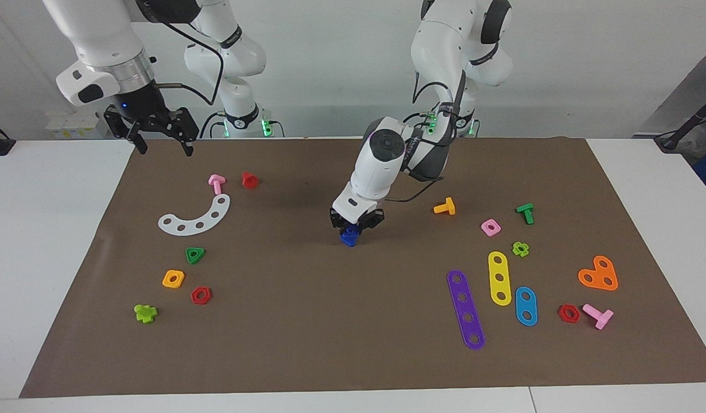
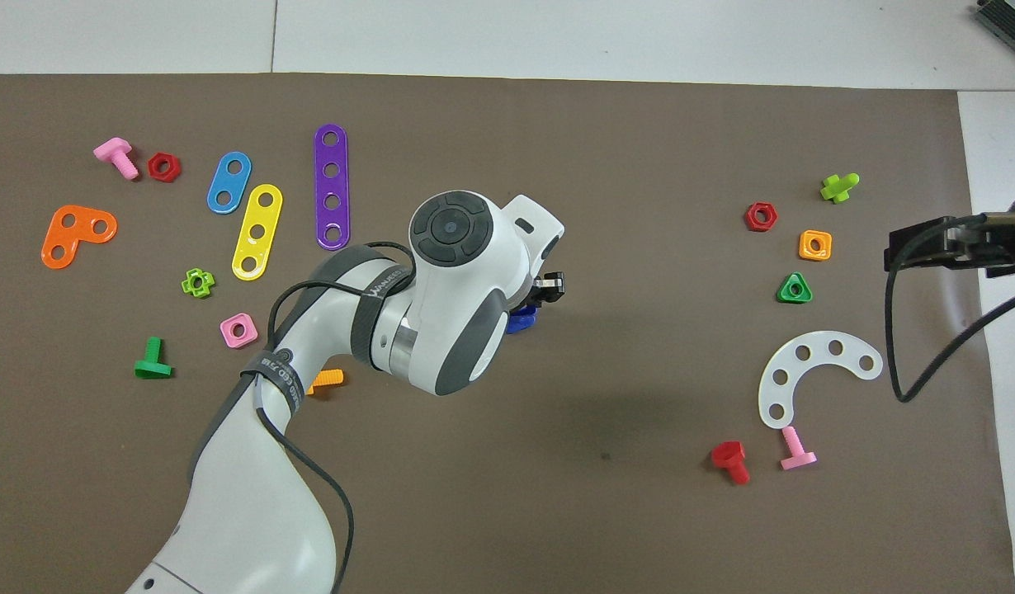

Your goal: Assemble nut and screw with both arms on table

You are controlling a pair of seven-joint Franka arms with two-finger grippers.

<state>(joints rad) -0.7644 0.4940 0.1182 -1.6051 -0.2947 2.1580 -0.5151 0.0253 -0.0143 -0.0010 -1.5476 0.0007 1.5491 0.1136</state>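
Note:
The dark-blue pieces (image 1: 348,236) are held together just above the brown mat (image 1: 307,321) of the table, near its middle. I cannot separate the nut from the screw. My left gripper (image 1: 355,225) is straight down on them, its fingers holding them. In the overhead view only a blue edge (image 2: 521,320) shows under the left arm's wrist. My right gripper (image 1: 162,142) is open and empty. It hangs high over the mat's edge at the right arm's end, where the arm waits, and shows in the overhead view (image 2: 908,247) too.
A white curved strip (image 1: 197,218), pink bolt (image 1: 216,183), red bolt (image 1: 249,180), green triangular nut (image 1: 195,254), and orange nut (image 1: 173,279) lie toward the right arm's end. An orange bolt (image 1: 445,207), pink nut (image 1: 490,228), and purple strip (image 1: 466,309) lie toward the left arm's end.

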